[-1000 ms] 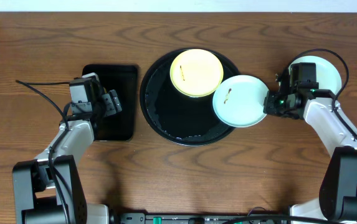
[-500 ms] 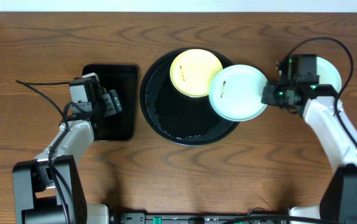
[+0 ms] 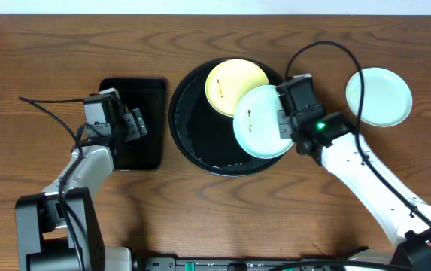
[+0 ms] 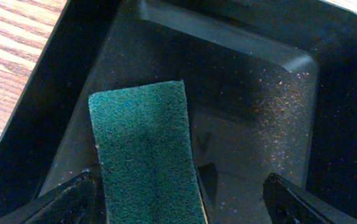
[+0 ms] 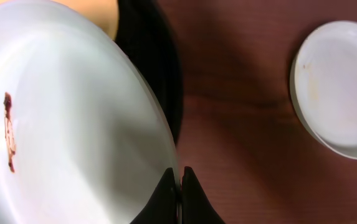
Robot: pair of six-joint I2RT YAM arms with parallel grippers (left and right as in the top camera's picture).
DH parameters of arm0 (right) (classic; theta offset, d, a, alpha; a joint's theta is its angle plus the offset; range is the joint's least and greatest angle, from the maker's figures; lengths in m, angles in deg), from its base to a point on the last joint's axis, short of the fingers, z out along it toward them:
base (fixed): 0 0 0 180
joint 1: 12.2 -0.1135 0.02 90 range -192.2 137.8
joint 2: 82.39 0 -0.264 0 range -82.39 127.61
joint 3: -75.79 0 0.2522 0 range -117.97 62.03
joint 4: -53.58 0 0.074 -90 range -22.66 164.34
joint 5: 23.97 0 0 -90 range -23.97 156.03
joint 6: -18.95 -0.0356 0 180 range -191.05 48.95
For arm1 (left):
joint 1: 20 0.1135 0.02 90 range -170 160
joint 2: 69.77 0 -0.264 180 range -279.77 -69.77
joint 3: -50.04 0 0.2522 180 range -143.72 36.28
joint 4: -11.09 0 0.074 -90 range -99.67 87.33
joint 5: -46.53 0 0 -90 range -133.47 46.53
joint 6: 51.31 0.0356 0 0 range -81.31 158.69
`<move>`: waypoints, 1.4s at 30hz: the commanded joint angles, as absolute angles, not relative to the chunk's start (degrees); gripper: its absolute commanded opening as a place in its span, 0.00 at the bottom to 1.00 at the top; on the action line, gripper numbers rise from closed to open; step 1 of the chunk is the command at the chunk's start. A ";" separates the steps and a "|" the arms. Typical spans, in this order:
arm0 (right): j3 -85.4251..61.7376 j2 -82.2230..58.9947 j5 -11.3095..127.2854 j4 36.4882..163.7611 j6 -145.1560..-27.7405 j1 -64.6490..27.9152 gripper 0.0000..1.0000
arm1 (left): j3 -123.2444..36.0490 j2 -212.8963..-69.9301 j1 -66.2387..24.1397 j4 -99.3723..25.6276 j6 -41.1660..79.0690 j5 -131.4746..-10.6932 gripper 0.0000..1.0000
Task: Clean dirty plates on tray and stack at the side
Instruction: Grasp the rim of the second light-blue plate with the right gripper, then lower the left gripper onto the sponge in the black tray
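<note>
The right gripper (image 3: 283, 125) is clamped on the rim of a pale mint-blue round plastic plate (image 3: 260, 132). Over the last second it has carried that plate leftward from the tray's right edge. The plate now hangs over the large round glossy black tray (image 3: 189, 135) and overlaps the pale yellow plate (image 3: 226, 81). Its brown smear (image 5: 8, 130) shows, so it probably awaits wiping. A second mint-blue plate (image 3: 378, 96) rests on the brown wood tabletop (image 3: 328, 38) at the right. The left gripper (image 3: 138, 123) has not moved, jaws wide over a green scouring pad (image 4: 144, 149) in the rectangular black tray (image 4: 259, 93).
</note>
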State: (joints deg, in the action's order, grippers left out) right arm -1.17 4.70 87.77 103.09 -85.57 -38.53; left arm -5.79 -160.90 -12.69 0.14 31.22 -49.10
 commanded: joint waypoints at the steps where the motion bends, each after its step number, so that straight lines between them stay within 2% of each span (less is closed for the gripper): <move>1: -2.00 4.86 89.87 102.85 -86.91 -39.01 0.01 | -6.09 -160.77 -12.51 0.03 31.55 -48.79 0.86; 8: -2.00 4.86 85.21 102.76 -86.91 -38.75 0.01 | -6.09 -160.77 -12.69 0.32 30.17 -49.55 0.86; 13: -1.98 4.86 85.23 102.91 -86.89 -38.75 0.01 | -6.70 -160.51 -12.78 0.49 30.11 -58.10 0.86; 19: -1.98 4.86 85.25 102.91 -86.86 -38.75 0.01 | -6.70 -160.53 -13.06 -1.19 25.59 -49.86 0.86; 29: -1.98 4.86 85.23 102.93 -86.86 -38.75 0.01 | -6.70 -160.55 -13.32 -5.89 23.57 -49.97 0.86; 32: -1.98 4.86 85.23 102.96 -86.86 -38.75 0.01 | -6.68 -160.55 -13.32 -7.86 23.55 -49.82 0.77; 39: -1.98 4.86 85.23 103.09 -86.86 -38.75 0.01 | -6.70 -160.53 -13.32 -9.78 23.57 -44.46 0.73; 42: -1.98 4.86 85.23 103.15 -86.86 -38.75 0.01 | -6.70 -160.40 -13.32 -9.89 23.57 -42.28 0.64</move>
